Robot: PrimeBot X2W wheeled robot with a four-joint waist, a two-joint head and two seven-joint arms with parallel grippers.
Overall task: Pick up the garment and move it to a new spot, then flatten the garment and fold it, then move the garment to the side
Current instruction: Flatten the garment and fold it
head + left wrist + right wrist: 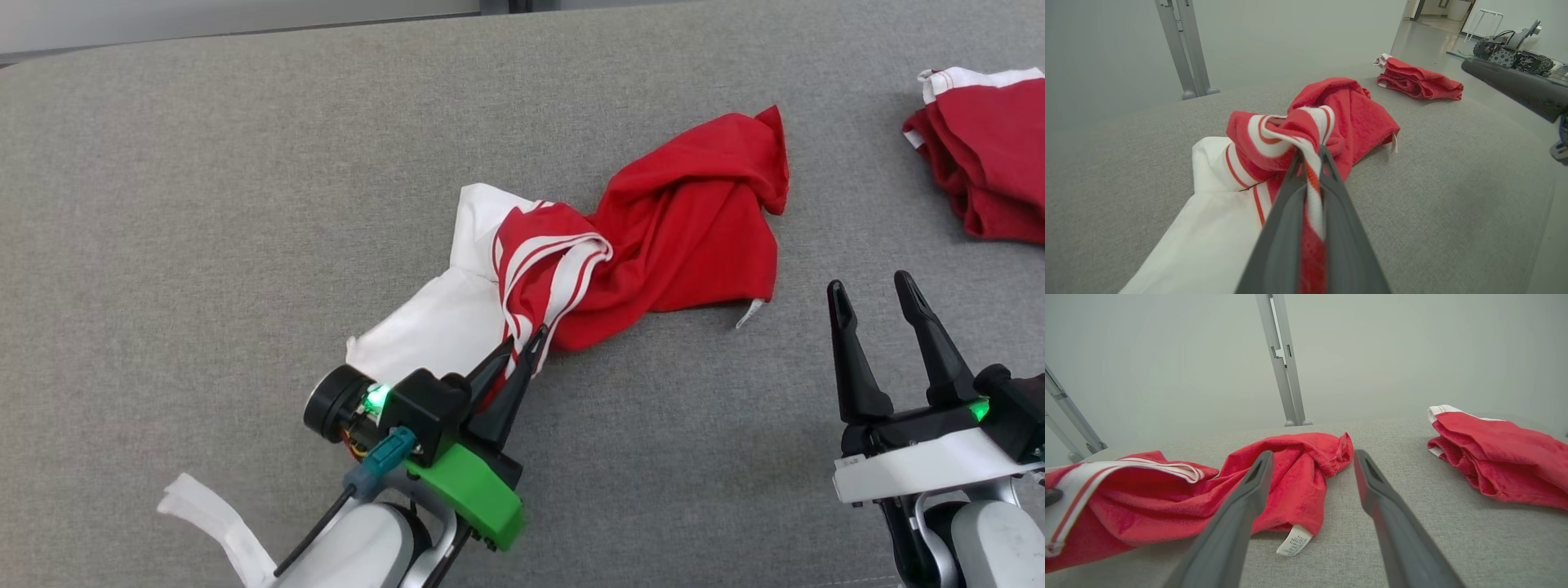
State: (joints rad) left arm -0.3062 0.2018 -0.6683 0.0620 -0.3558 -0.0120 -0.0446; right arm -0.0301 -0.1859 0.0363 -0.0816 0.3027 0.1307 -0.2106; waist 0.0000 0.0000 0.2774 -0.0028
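A grey bench (204, 204) carries the crumpled red-and-white garment (678, 237) at its middle. Its long axis runs from the white end, near left, to the red end, far right. A second red garment (988, 163) lies far right, well apart. The left tool (531, 339) is pinched on the garment's striped band, apparently ready to lift. The right tool (869, 286) waits near right, wide and empty.
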